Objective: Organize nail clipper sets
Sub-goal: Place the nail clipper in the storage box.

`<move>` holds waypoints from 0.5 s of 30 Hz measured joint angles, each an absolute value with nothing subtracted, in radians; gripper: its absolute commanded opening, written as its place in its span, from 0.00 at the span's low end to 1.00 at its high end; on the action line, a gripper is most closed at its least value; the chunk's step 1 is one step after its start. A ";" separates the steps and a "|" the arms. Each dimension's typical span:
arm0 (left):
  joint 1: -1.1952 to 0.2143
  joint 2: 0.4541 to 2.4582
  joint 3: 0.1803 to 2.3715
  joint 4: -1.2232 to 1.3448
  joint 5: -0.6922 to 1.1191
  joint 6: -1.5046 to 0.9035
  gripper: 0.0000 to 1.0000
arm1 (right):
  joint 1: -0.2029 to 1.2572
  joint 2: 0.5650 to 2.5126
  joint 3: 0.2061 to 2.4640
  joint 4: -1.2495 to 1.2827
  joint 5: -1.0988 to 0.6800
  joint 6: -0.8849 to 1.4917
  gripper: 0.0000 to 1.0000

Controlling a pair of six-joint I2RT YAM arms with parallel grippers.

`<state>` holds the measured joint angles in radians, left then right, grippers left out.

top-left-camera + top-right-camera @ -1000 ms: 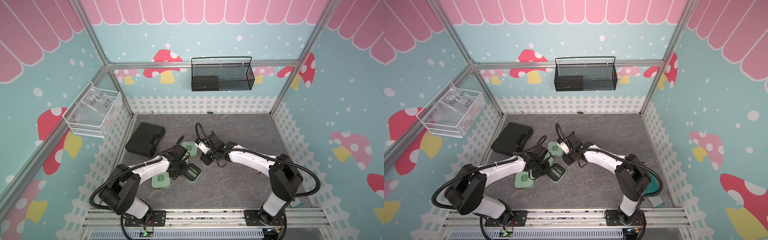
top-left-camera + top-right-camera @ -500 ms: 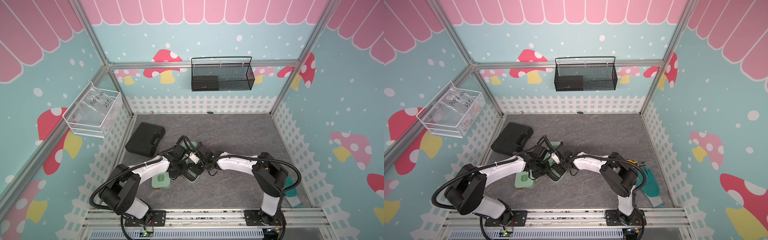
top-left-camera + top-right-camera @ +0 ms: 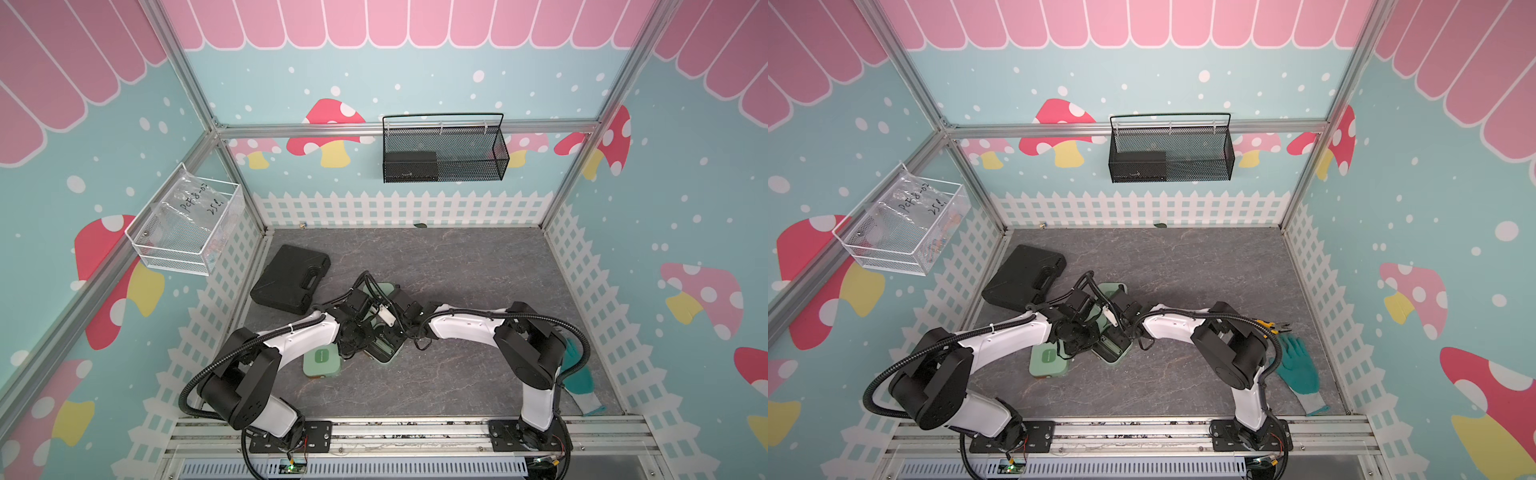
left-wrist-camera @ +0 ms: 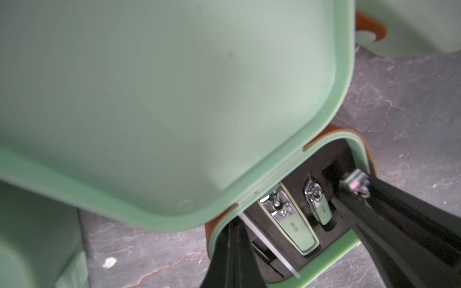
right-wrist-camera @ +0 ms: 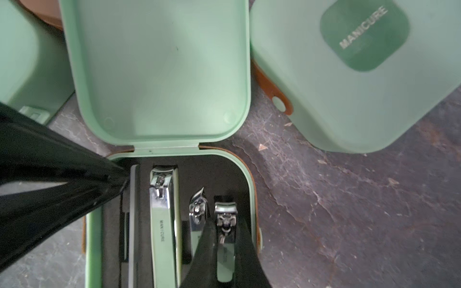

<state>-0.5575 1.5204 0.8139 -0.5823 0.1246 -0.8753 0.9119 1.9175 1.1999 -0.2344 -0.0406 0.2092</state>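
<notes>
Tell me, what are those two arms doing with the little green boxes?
They seem to be packing a nail clipper set. The right pincer grips a small clipper at the end slot of the open mint case, whose black insert already holds a large clipper. The left pincer, shut, presses its tip into the case's opposite side, apparently steadying it. A closed mint case lies beside it.

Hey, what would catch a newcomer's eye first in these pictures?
Near the middle of the grey stone-patterned table, an open mint green hinged plastic case shows its black slotted insert. The right claw pinches a small silver nail clipper in it; the shut left claw reaches in at the opposite edge.
</notes>
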 measured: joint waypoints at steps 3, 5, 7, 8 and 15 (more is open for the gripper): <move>-0.558 1.520 0.814 -0.582 0.124 -0.876 0.00 | 0.912 1.918 1.205 -0.235 -0.038 0.202 0.00; -0.558 1.521 0.814 -0.578 0.124 -0.876 0.00 | 0.912 1.922 1.209 -0.234 -0.033 0.196 0.00; -0.558 1.522 0.814 -0.578 0.124 -0.876 0.00 | 0.912 1.926 1.212 -0.234 -0.032 0.192 0.00; -0.558 1.522 0.814 -0.578 0.124 -0.876 0.00 | 0.912 1.926 1.212 -0.234 -0.030 0.189 0.00; -0.558 1.522 0.814 -0.574 0.124 -0.876 0.00 | 0.925 1.926 1.211 -0.240 0.008 0.154 0.00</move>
